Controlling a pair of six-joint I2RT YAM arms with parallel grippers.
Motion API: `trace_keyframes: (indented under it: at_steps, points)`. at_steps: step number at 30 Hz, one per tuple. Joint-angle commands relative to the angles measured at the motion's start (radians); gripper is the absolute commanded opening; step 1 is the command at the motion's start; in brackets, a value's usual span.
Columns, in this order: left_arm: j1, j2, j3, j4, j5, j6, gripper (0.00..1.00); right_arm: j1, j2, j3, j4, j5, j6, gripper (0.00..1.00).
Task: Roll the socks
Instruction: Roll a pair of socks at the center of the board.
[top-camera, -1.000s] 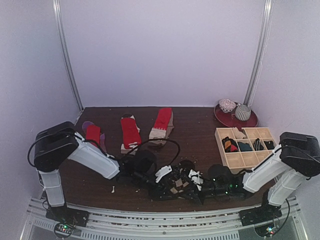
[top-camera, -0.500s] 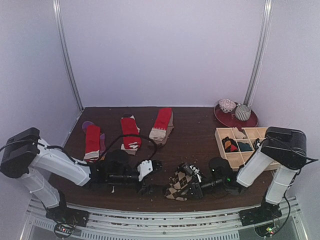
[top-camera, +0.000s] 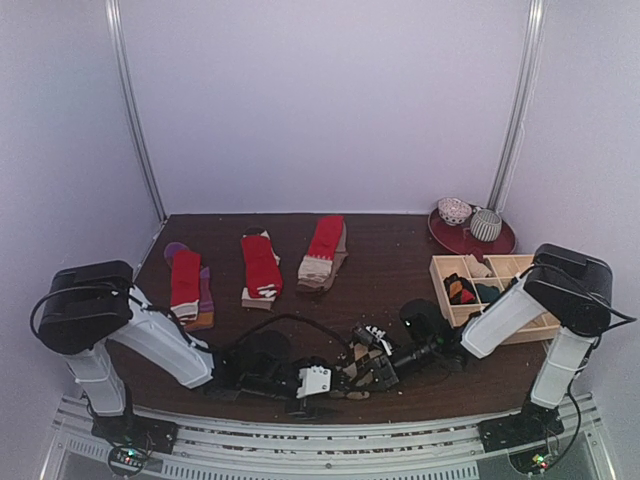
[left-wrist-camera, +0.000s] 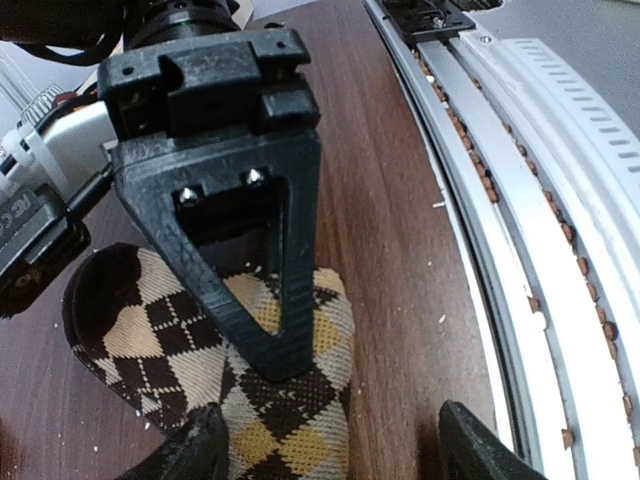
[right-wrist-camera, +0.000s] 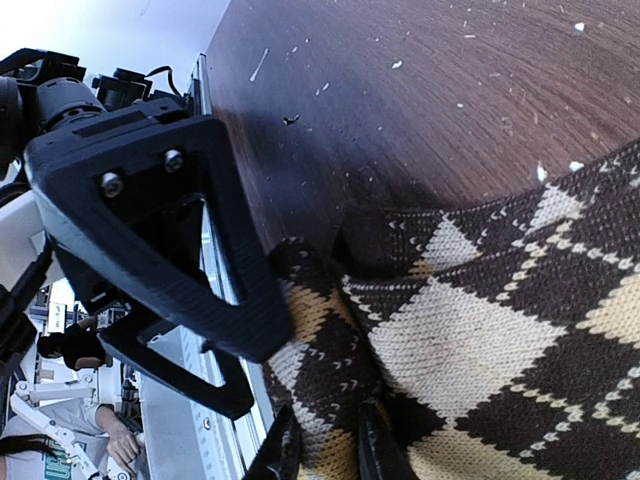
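I see the argyle sock (left-wrist-camera: 160, 330) lying near the front edge of the tabletop (top-camera: 390, 260), just beside the rail (left-wrist-camera: 540, 200) and between my two hands. My right hand (right-wrist-camera: 327, 455) is clamped on it, the fingers pinching a fold of the knit tight. My left hand (left-wrist-camera: 335, 452) has its fingers spread wide. The sock's end lies between them and nothing is gripped. The two hands face each other, very close. Three red pairs (top-camera: 261, 265) lie flat in a row at the rear left. The tray (top-camera: 436, 270) sits at the right, and some of its compartments hold dark bundles.
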Motion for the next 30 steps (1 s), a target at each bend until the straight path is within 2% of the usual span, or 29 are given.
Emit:
trace_keyframes:
  at_steps: [1,8,10,13,15,20,21,23,26,30]
  points:
    - [0.002,0.032,0.023,0.045,-0.078,0.029,0.72,-0.007,0.045,-0.031,-0.214,0.043,-0.040,0.16]
    - [0.002,0.073,0.052,0.017,-0.169,0.045,0.71,-0.010,0.053,-0.037,-0.210,0.023,-0.045,0.16]
    - [0.002,0.089,0.062,0.001,-0.171,0.047,0.68,-0.012,0.056,-0.037,-0.211,0.015,-0.045,0.16]
    - [0.002,0.097,0.074,-0.025,-0.139,0.049,0.53,-0.014,0.061,-0.035,-0.211,0.012,-0.045,0.16]
    - [0.002,0.100,0.080,-0.040,-0.121,0.048,0.37,-0.017,0.060,-0.034,-0.209,0.010,-0.044,0.16]
    - [0.002,0.091,0.099,-0.097,-0.056,0.037,0.04,-0.022,0.062,-0.032,-0.200,0.008,-0.031,0.17]
    - [0.002,0.091,0.108,-0.115,-0.046,0.025,0.00,-0.023,0.059,-0.031,-0.193,0.009,-0.025,0.17]
    - [0.003,0.098,0.134,-0.175,-0.026,-0.009,0.00,-0.028,0.046,-0.030,-0.171,0.014,-0.016,0.17]
    - [0.017,0.115,0.146,-0.219,0.030,-0.139,0.00,-0.030,-0.039,-0.031,-0.153,0.045,-0.042,0.32]
    - [0.050,0.182,0.150,-0.265,0.126,-0.287,0.00,-0.027,-0.257,-0.052,-0.158,0.185,-0.154,0.34]
